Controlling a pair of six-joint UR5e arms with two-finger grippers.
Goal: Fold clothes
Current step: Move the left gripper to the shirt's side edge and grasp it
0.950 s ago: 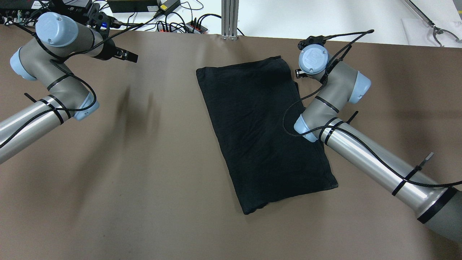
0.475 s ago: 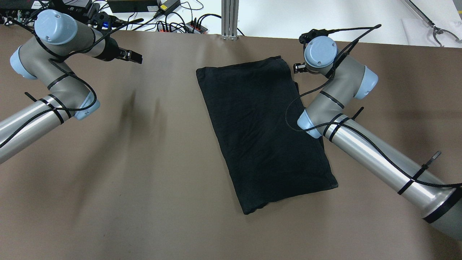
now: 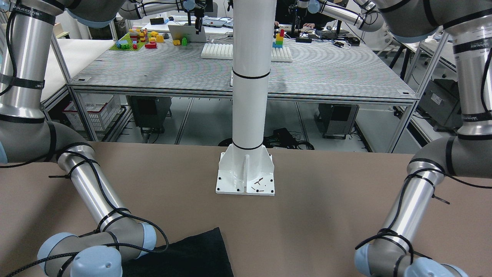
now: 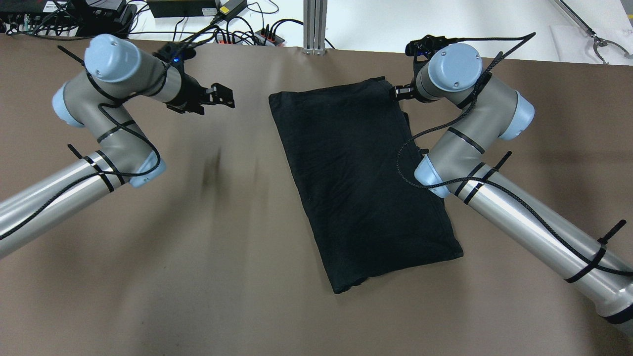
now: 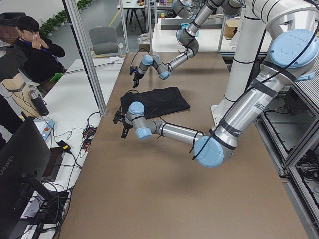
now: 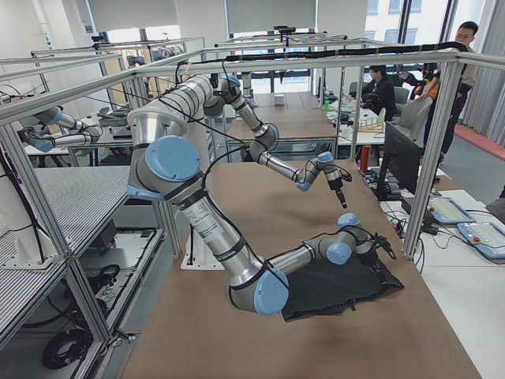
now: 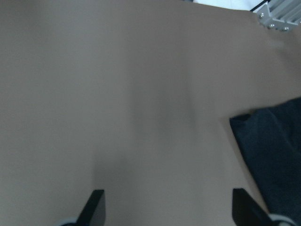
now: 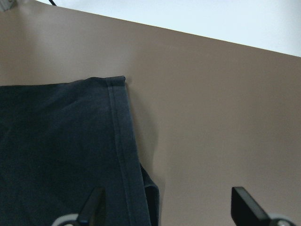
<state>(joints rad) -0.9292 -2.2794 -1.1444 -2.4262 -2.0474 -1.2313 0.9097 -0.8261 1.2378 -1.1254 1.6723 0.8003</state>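
- Overhead view: the clothes [image 4: 363, 183], one black fabric piece, lie flat at the centre of the table [image 4: 198, 257]. The long axis runs from 11 o'clock to 5 o'clock.
- Overhead view: the left hand [image 4: 225, 97] hovers over bare table at 9 o'clock from the fabric's far-left corner, apart from it. The hand of the right arm [image 4: 494, 198] is beside the fabric's 1 o'clock corner.
- The right wrist view supplies what the overhead hides. The right hand [image 8: 169, 207] is spread wide and empty. One finger [image 8: 94, 207] sits over the hemmed edge and the other over bare table. There is no contact with the fabric.
- Left wrist view: the left hand is spread wide and empty, with bare table between its fingers. A fabric corner shows at 3 o'clock in that view.
- Front view only: a white pillar [image 3: 250, 77] on a base plate [image 3: 245, 181] stands at 12 o'clock from one fabric corner. Both hands are out of frame.
- Change since one second ago: the left hand has moved from the table's far-left edge toward the fabric. The right wrist has shifted toward 2 o'clock. The fabric outline is unchanged.
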